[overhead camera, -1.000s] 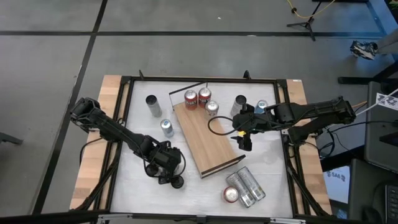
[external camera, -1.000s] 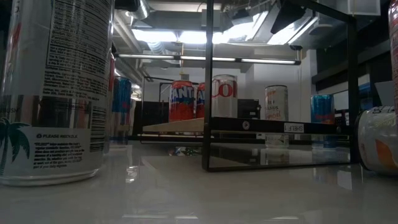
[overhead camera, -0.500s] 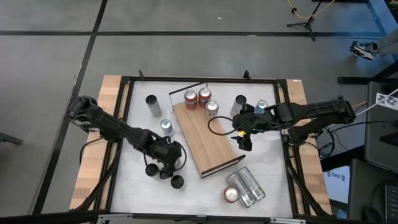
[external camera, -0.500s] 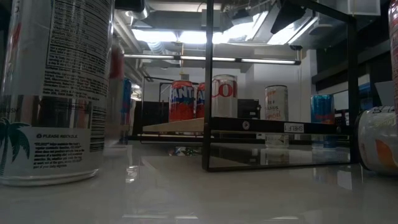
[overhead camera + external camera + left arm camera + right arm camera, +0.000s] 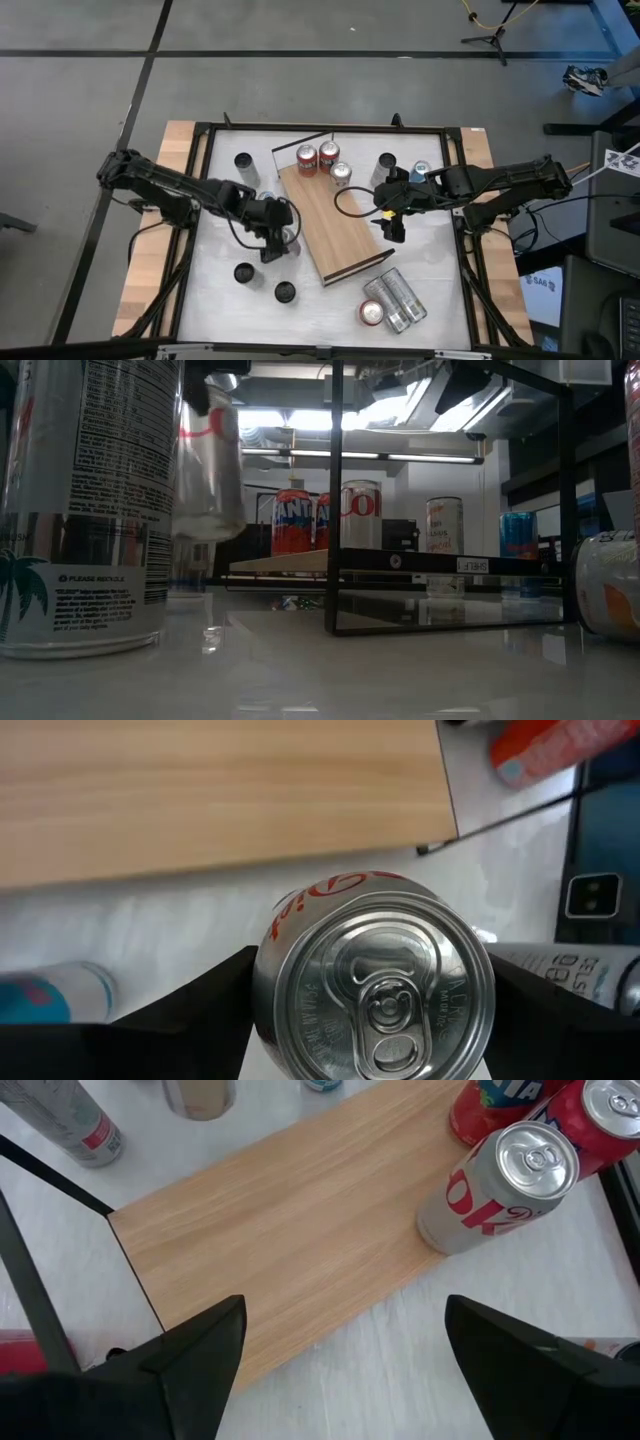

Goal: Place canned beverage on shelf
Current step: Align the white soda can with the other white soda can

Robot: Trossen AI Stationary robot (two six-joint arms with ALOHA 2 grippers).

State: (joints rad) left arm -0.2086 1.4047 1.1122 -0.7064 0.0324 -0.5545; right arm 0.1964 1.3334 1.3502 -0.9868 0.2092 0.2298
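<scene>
The left gripper [image 5: 272, 236] is clamped on a silver Diet Coke can [image 5: 372, 986], one finger [image 5: 205, 1010] on each side of the can. In the low view the can [image 5: 208, 465] hangs clear of the white tabletop [image 5: 222, 222]. The gripper sits just beside the shelf [image 5: 330, 222], at the shelf's 9 o'clock edge in the high view. Three cans [image 5: 322, 160] stand at the shelf's 12 o'clock end. The right gripper [image 5: 392, 222] hovers at the shelf's 3 o'clock edge, fingers apart and empty. Two cans [image 5: 392, 300] lie on their sides at the tabletop's 5 o'clock.
</scene>
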